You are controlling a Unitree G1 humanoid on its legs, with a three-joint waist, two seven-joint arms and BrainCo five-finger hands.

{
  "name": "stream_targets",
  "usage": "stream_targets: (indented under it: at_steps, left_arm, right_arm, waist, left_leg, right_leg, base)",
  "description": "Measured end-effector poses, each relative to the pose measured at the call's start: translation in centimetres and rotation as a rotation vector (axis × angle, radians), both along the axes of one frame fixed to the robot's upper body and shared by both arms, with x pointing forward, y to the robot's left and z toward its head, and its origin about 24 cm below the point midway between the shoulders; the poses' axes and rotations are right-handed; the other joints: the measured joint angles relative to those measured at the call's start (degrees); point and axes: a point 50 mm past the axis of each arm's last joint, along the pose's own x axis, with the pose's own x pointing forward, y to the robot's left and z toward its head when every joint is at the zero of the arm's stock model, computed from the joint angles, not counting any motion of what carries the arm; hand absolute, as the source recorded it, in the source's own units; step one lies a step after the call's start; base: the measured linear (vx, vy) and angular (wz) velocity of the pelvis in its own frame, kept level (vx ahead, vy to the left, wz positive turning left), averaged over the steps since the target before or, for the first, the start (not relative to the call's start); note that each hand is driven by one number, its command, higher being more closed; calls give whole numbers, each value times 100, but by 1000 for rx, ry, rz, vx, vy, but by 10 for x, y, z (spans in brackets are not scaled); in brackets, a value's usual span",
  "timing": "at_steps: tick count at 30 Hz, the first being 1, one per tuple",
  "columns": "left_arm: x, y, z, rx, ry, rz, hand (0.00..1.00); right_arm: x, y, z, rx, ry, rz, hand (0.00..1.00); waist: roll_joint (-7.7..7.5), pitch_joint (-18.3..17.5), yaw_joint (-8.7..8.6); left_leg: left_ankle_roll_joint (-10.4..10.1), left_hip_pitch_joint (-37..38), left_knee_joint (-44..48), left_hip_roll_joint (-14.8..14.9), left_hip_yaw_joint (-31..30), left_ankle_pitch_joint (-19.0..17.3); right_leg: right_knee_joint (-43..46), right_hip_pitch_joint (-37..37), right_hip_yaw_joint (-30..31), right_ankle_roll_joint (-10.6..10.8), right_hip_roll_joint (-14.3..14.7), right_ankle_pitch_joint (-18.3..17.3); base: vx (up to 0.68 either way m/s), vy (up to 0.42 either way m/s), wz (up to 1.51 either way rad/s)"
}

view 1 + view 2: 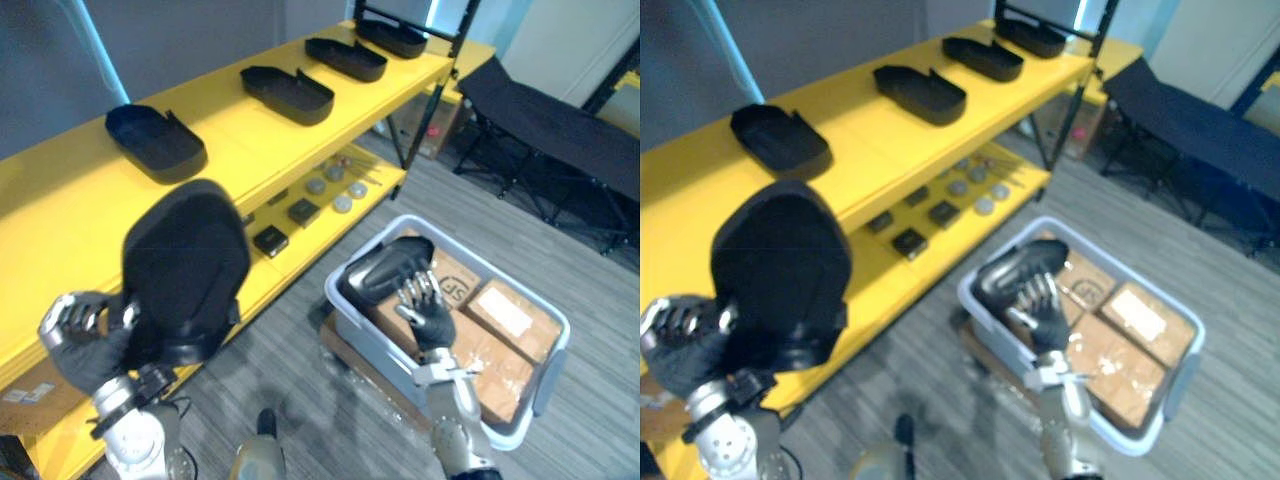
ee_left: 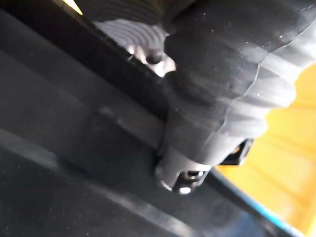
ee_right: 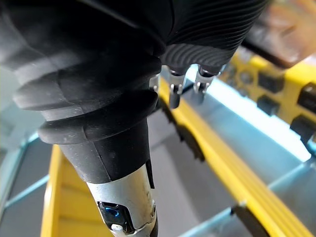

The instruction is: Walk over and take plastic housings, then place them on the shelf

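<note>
Yellow shelf (image 1: 60, 205), black housings (image 1: 156, 142), grey crate (image 1: 551, 372)

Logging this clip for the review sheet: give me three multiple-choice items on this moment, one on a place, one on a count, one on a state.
1. Where is the housing seen behind the right hand? A on the floor; B in the grey bin; C on a table.
2. How many black housings lie on top of the yellow shelf? A two; B six; C four.
3. The left hand is: A shut on a housing; B open and empty; C flat on a box.

1 B: it lies inside the bin's walls.
2 C: four sit in a row.
3 A: its fingers curl round the held housing.
</note>
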Motion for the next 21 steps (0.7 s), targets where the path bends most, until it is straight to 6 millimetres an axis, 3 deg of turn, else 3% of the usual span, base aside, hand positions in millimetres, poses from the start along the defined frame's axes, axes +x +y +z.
stream_targets:
  at_steps: [1, 2, 6, 11, 14, 17, 18, 19, 20, 21]
  left_arm:
    - [1, 0, 0, -11, -8, 2, 100]
    - [3, -3, 1, -48, -33, -10, 100]
    - [2, -6, -3, -97, -38, -18, 100]
    - [-4, -3, -4, -106, -40, 18, 100]
    - [-7, 2, 0, -93, -60, 42, 100]
    - [-11, 8, 6, -74, -81, 69, 100]
    - [-11, 7, 8, -81, -99, 71, 100]
    - [-10, 5, 9, -76, -104, 69, 100]
    - [-10, 5, 11, -68, -111, 68, 100]
    - [-10, 6, 14, -48, -117, 68, 100]
  right_arm:
    - [1, 1, 1, -2, -7, 8, 0]
    - [6, 1, 6, -9, -30, 17, 0]
    - [6, -5, 6, -45, -22, 22, 0]
    - [2, -7, 3, -38, -26, 13, 0]
    - [0, -1, 4, -9, -51, 18, 0]
    - [0, 4, 7, 20, -65, 16, 0]
    - [0, 3, 10, 11, -84, 20, 0]
    - [-1, 3, 11, 4, -92, 28, 0]
    - [-1, 4, 13, -1, -105, 36, 0]
    - [0, 6, 16, -2, -124, 46, 0]
  waist:
    - [-6, -3, 27]
    - [169, 108, 48]
    - [460, 289, 32]
    - [364, 359, -9]
    - [181, 425, 72]
    - [-89, 376, 129]
    - [-38, 383, 93]
    - [44, 315, 79]
    - [45, 304, 78]
    - [44, 306, 72]
  left_leg:
    - [-7, -25, 48, -5, 1, 5]
    - [-16, -171, 241, 51, -40, 8]
    - [-165, -255, 273, 187, -207, 110]
    - [-222, -258, 277, 197, -279, 141]
    - [-185, -288, 295, 107, -292, 86]
    - [-69, -284, 376, -212, -302, -136]
    - [-68, -295, 522, -278, -425, -257]
    - [-3, -258, 537, -275, -560, -332]
    - [32, -208, 516, -274, -602, -371]
    - [90, -105, 465, -277, -668, -422]
  right_leg:
    - [-59, 39, 25, 55, 23, -21]
    - [-156, 68, 11, 205, 134, -112]
    - [-153, 83, 7, 475, 303, -324]
    - [-102, 96, -1, 542, 304, -577]
    - [-77, 102, -24, 504, 223, -671]
    - [19, 256, -175, 102, -53, -806]
    - [622, 118, -75, -155, -164, -629]
    - [1534, -301, 280, -643, -287, -301]
    - [1925, -535, 528, -813, -319, -40]
    - [2444, -789, 925, -847, -329, 498]
  base:
    - [-45, -119, 5]
    - [-60, -115, 4]
    - [-125, -110, 9]
    - [-77, -30, 4]
    - [-16, 30, 10]
    - [85, 87, 32]
    - [141, 144, 57]
    - [147, 164, 53]
    - [173, 200, 42]
    - [232, 174, 51]
